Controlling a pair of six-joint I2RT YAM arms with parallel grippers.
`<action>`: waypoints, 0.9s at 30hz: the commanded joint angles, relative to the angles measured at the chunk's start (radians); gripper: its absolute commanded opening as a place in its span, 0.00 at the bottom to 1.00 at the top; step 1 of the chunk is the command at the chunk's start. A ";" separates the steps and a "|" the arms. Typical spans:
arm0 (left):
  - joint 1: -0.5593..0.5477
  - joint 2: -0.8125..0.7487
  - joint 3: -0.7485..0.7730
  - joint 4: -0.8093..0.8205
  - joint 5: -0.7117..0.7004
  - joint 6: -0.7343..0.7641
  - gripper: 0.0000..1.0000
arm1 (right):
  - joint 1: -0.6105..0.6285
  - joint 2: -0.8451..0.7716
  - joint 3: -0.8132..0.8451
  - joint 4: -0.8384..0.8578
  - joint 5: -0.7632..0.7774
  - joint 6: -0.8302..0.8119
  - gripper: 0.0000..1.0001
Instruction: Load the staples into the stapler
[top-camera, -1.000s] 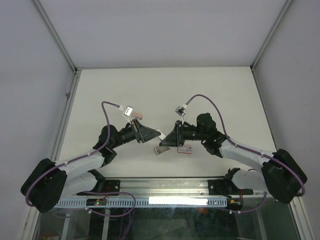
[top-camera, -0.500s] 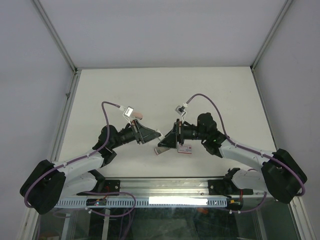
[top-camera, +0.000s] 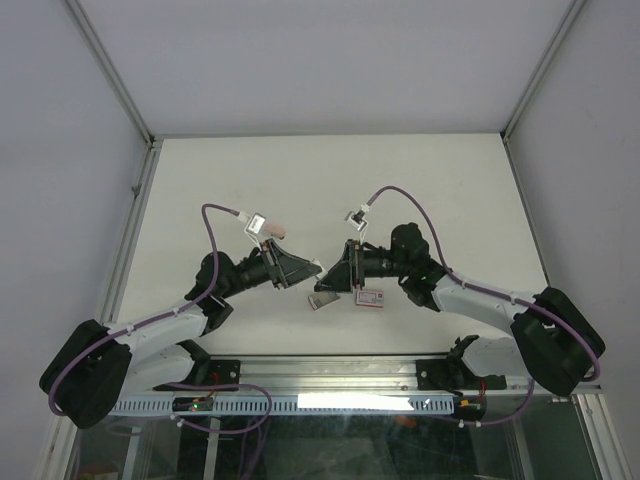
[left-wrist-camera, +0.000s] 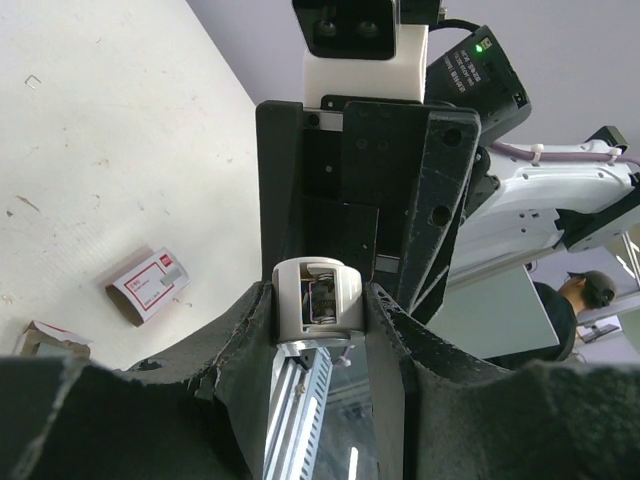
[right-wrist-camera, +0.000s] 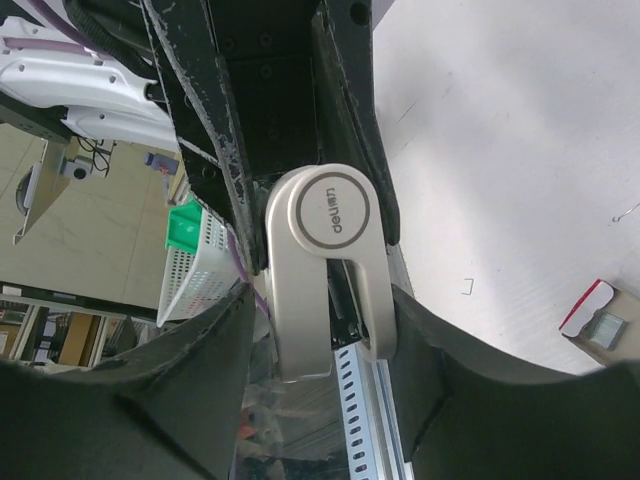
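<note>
The left tool pinches the white stapler at one end, with a dark finger pressed against each side. The right tool meets it head-on from the opposite side. Its fingers flank the round, logo-bearing end of the stapler. A sliver of gap shows on one side, so I cannot tell whether this tool is gripping or merely standing around it.

From above, the two tools meet nose to nose over the table, with the stapler between them. The box of staples, white with a red label, lies flat on the table. It is just beside the stapler, toward the right arm's base. Its grey tray sits apart from the box, on the table just on the near side of the stapler. The left wrist view shows the same box lying label up.
</note>
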 joint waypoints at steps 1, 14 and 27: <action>-0.007 0.002 -0.031 0.073 -0.062 -0.007 0.14 | 0.009 -0.009 0.036 0.075 -0.026 0.048 0.54; -0.008 0.151 -0.062 0.198 -0.047 -0.097 0.15 | 0.009 0.063 0.007 0.144 0.015 0.175 0.61; -0.005 0.208 -0.072 0.194 -0.097 -0.113 0.34 | 0.002 0.094 -0.020 0.182 0.055 0.227 0.41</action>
